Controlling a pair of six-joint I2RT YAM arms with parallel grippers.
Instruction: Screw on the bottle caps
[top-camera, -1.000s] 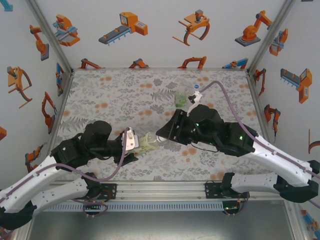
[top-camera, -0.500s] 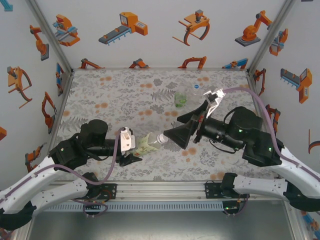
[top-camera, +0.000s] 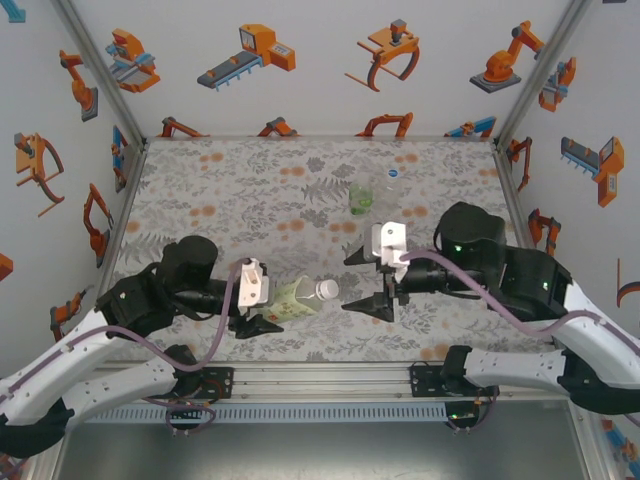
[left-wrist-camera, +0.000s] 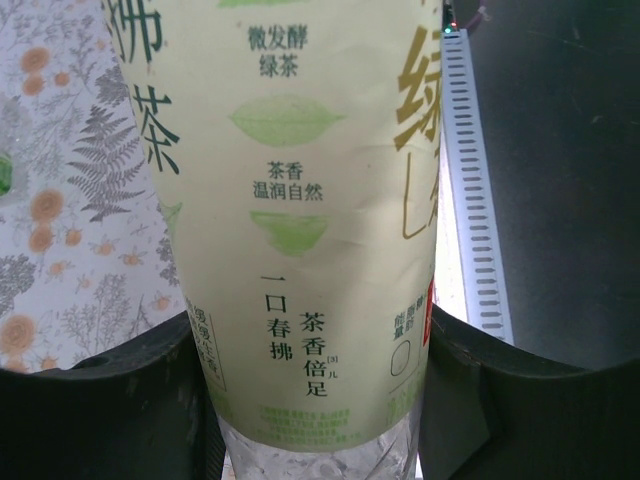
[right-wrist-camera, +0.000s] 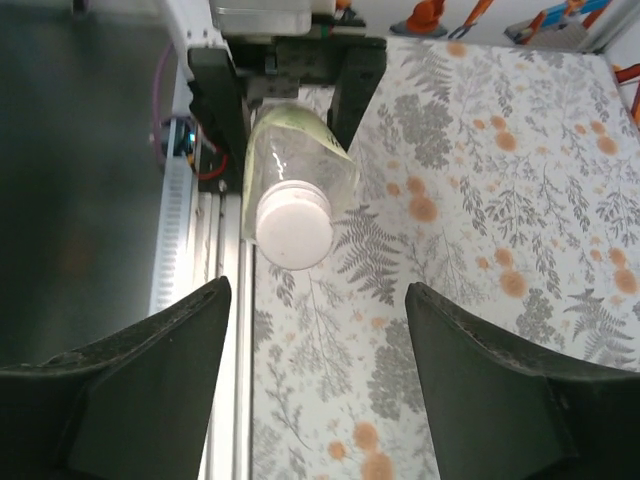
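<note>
The left gripper (left-wrist-camera: 315, 385) is clamped across the lower body of a green tea bottle (left-wrist-camera: 300, 200), one dark finger on each side of its pale yellow label. It holds the bottle tipped over, close to lying flat, well above the near half of the table (top-camera: 200, 190). In the top view the left gripper (top-camera: 270, 306) points the bottle (top-camera: 295, 300) neck-first toward the other arm. The white cap (top-camera: 327, 290) sits on that neck.

The right gripper (right-wrist-camera: 320, 340) faces the bottle end-on with its jaws standing apart and nothing between them. The white cap (right-wrist-camera: 293, 227) lies ahead of its fingertips, in line with the gap and not touched. Seen from above, the right gripper (top-camera: 358, 280) is just beside the cap. Whether the cap is fully threaded down I cannot tell.

The bottle (right-wrist-camera: 300, 160) looks like thin clear plastic, so it is probably light and likely to dent or twist under a hard squeeze. The glossy label may let it slip round. The grip on the stiffer base end suits that. The cap is small, rigid and short-skirted. The best hold is probably on opposite sides of its rim, square to the neck, firm enough to turn without skidding.

Far back on the table stand a green bottle (top-camera: 360, 200) and, touching or just beside it, a colourless bottle (top-camera: 386, 192) with a blue-topped cap (top-camera: 394, 173).
</note>
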